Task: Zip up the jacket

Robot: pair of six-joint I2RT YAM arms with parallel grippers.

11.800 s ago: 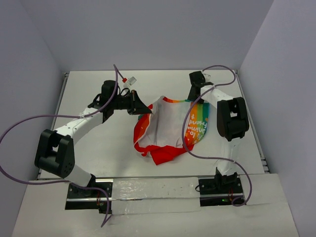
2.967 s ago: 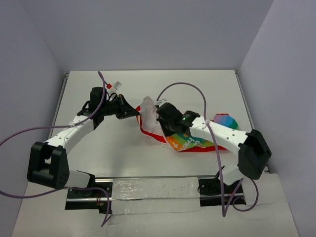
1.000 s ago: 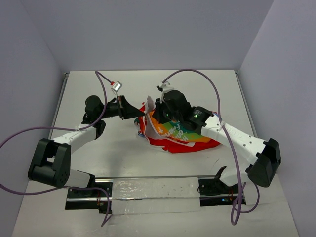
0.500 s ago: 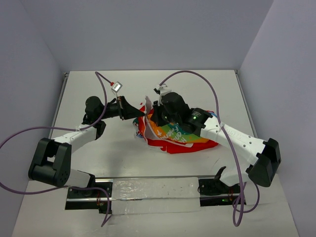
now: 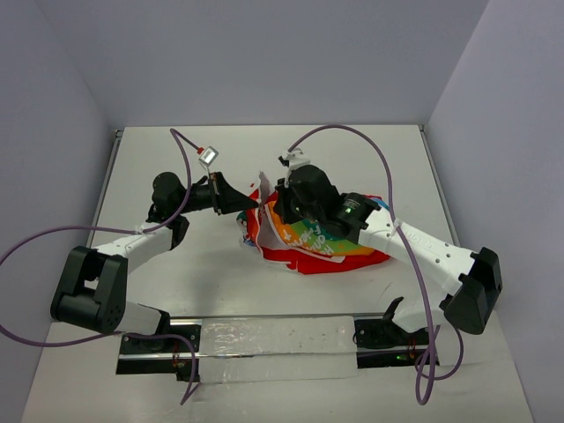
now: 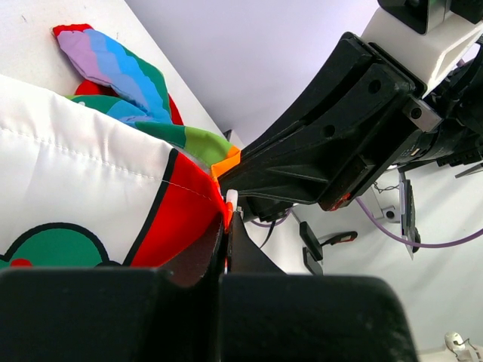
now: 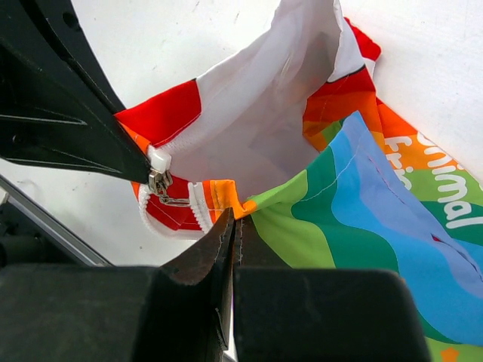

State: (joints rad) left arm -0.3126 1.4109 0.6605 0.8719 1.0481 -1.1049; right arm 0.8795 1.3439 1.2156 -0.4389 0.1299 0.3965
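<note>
The jacket [image 5: 317, 247] lies bunched mid-table, rainbow panel up and red edge below. My left gripper [image 5: 250, 204] is shut on its red front edge by the white zipper end; in the left wrist view [image 6: 227, 222] red fabric [image 6: 181, 219] sits between the shut jaws. My right gripper [image 5: 275, 208] is shut on the orange-green corner of the rainbow panel [image 7: 362, 196], seen in the right wrist view [image 7: 236, 222]. The metal zipper slider [image 7: 158, 182] hangs at the left gripper's fingertips [image 7: 113, 151], a short way from the right gripper's corner.
Purple cables [image 5: 344, 132] loop over both arms. A small white clip [image 5: 209, 156] rides on the left arm's cable. Grey walls close the table's left, right and back sides. A metal rail [image 5: 264, 339] runs along the near edge by the arm bases.
Since 11.8 s ago the right arm has swung from the far right across to the left, folding the rainbow panel over toward the left gripper. In the last second both grippers barely moved.
</note>
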